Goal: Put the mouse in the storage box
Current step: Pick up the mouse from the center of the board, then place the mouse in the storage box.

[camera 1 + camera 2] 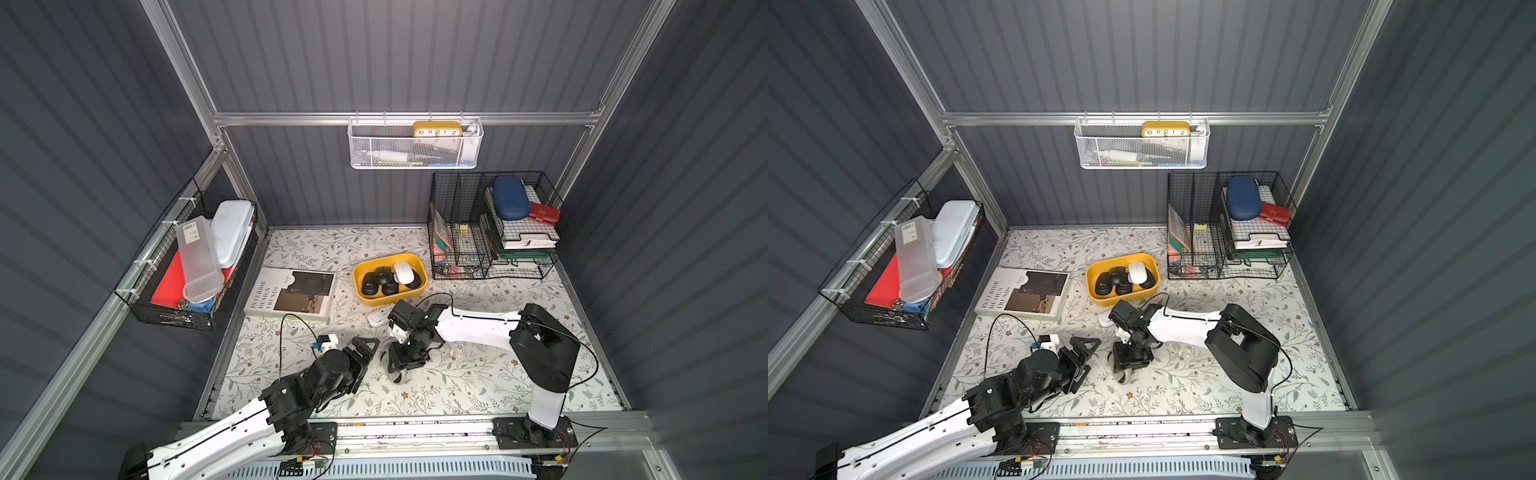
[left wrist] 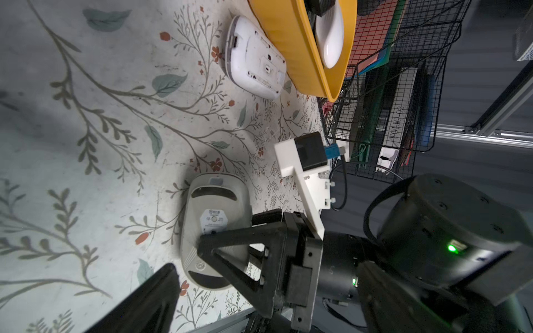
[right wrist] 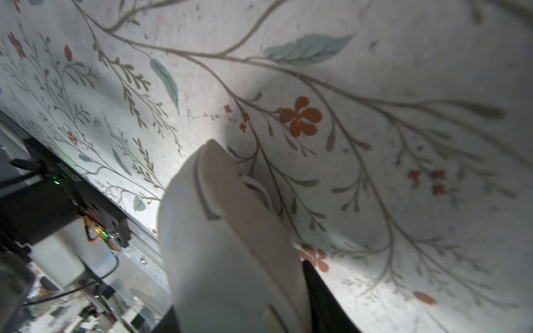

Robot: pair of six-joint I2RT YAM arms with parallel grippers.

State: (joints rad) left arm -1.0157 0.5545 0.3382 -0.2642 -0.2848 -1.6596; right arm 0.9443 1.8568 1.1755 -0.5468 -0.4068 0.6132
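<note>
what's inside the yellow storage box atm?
One white mouse lies on top of several black mice in the storage box. The pile covers most of the box floor, so anything beneath it can't be seen.

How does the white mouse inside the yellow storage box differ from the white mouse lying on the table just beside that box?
Inside the storage box, the white mouse lies top side up; the mouse beside the box lies underside up. The boxed mouse rests among black mice; the outside mouse lies on the floral table, right by the box's wall. Both are white and slim.
</note>
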